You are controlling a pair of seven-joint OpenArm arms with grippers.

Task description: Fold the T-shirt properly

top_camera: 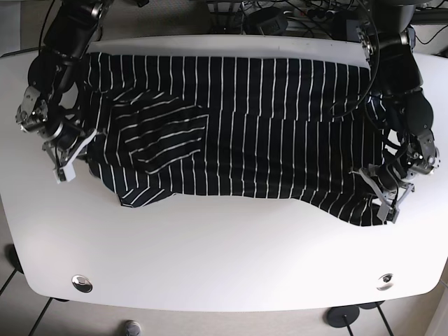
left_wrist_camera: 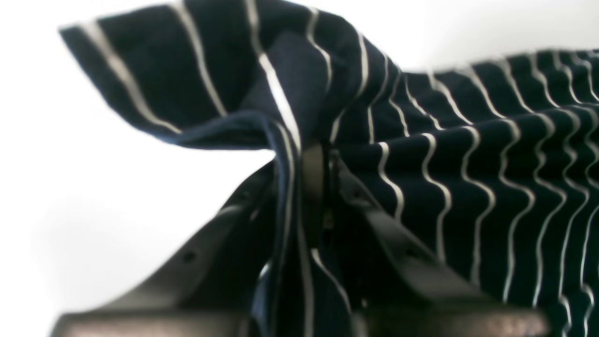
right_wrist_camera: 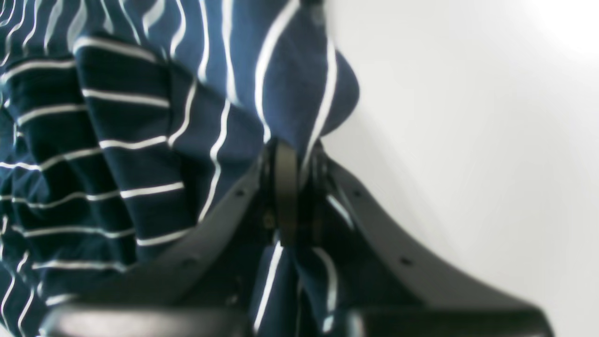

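Observation:
A navy T-shirt (top_camera: 245,133) with thin white stripes lies spread across the white table (top_camera: 224,259), partly folded over itself at the left. My left gripper (left_wrist_camera: 320,154), at the base view's right (top_camera: 381,189), is shut on a lifted fold of the T-shirt (left_wrist_camera: 421,154) at its lower right edge. My right gripper (right_wrist_camera: 290,161), at the base view's left (top_camera: 73,157), is shut on the T-shirt (right_wrist_camera: 154,140) at its left edge. Cloth runs between the fingers of both grippers.
Cables and dark equipment (top_camera: 280,17) lie behind the table's far edge. Two round metal fittings (top_camera: 82,283) (top_camera: 384,281) sit near the front corners. Both arms (top_camera: 63,49) (top_camera: 395,77) reach in from the back corners.

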